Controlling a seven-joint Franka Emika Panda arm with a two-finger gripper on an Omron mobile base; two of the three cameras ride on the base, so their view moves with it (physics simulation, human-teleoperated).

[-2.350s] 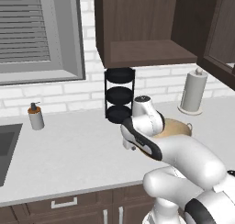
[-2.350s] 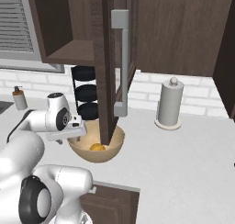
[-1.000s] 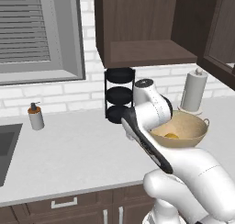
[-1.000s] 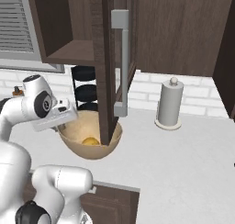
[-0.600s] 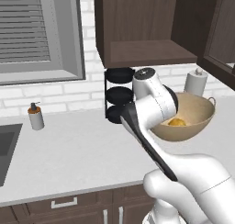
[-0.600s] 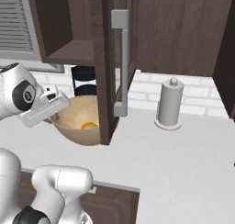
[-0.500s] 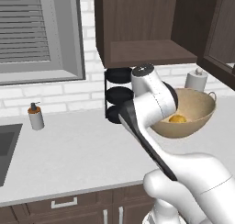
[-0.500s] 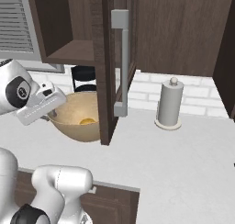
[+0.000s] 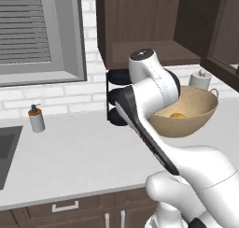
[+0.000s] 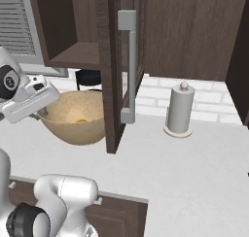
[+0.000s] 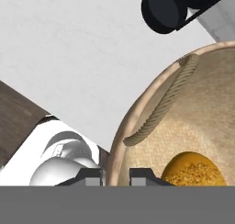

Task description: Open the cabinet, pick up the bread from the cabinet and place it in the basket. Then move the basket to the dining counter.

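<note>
Hand [image 11: 115,172] pinched shut on the rim of the large round tan woven basket [image 11: 193,122], one dark finger tip [image 11: 92,173] outside the wall, the other just inside it. Rope loop handle [image 11: 160,106] lying against the inner wall just beyond the fingers. Small round golden-yellow bread bun [image 11: 193,170] resting on the speckled basket bottom, close to the gripped rim.

From the left base view: basket [image 9: 186,117] held in the air above the light grey desk [image 9: 70,157], slightly tilted, with bread [image 9: 176,115] visible low inside. White arm wrist covering the near-left part of the rim. From the right base view: hand [image 10: 39,112] at the left rim of the basket [image 10: 78,117], bread [image 10: 81,120] as a small yellow spot inside; right part of the basket hidden behind the door edge.

Dark brown wooden wall cabinet [image 10: 73,32] standing open, shelf bare, glass-panelled door [image 10: 124,61] with long silver bar handle [image 10: 129,66] swung outward between the basket and the white paper-towel roll on a stand [image 10: 179,112]. Black three-tier rack [image 9: 116,98] behind the arm against the white brick wall. Small soap dispenser bottle [image 9: 36,118] further left, near the sink edge [image 9: 7,150]. Window with grey blinds [image 9: 32,31] above.
</note>
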